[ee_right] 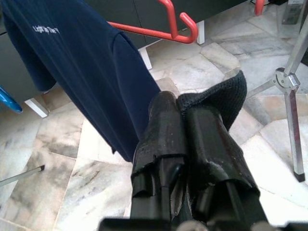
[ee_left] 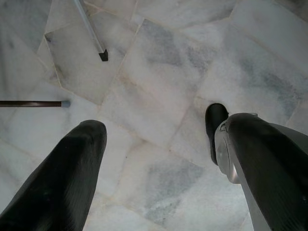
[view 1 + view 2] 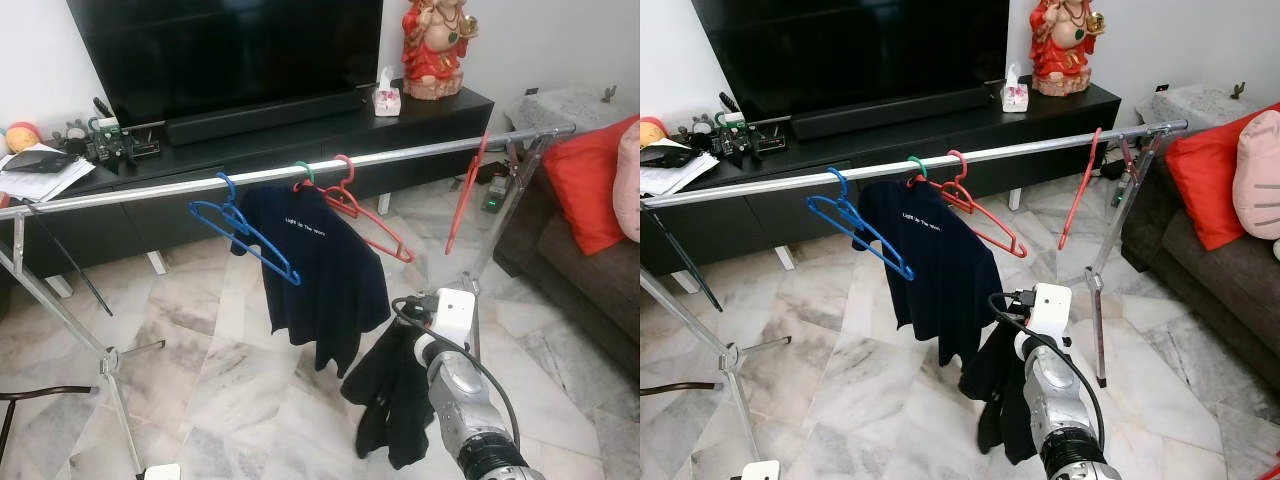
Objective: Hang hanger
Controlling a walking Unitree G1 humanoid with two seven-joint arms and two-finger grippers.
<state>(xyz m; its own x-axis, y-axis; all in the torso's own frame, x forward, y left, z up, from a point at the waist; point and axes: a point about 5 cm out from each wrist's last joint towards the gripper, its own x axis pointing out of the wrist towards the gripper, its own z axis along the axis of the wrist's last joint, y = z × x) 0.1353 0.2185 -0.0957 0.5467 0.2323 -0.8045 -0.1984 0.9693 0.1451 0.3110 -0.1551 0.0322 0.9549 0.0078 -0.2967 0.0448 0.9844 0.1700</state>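
A silver clothes rail (image 3: 150, 190) crosses the room. On it hang an empty blue hanger (image 3: 245, 235), a green-hooked hanger carrying a navy T-shirt (image 3: 320, 270), an empty red hanger (image 3: 365, 215) and a second red hanger (image 3: 465, 195) near the right end. Below the rail, in front of the T-shirt's lower edge, my right gripper (image 1: 185, 108) is shut on a black garment (image 3: 395, 400) that droops toward the floor. My left gripper (image 2: 153, 120) hangs open over the marble floor, holding nothing.
A black TV cabinet (image 3: 430, 115) with a television and a red statue (image 3: 435, 45) stands behind the rail. A sofa with a red cushion (image 3: 590, 185) is at the right. The rail's legs (image 3: 110, 360) spread over the floor at both ends.
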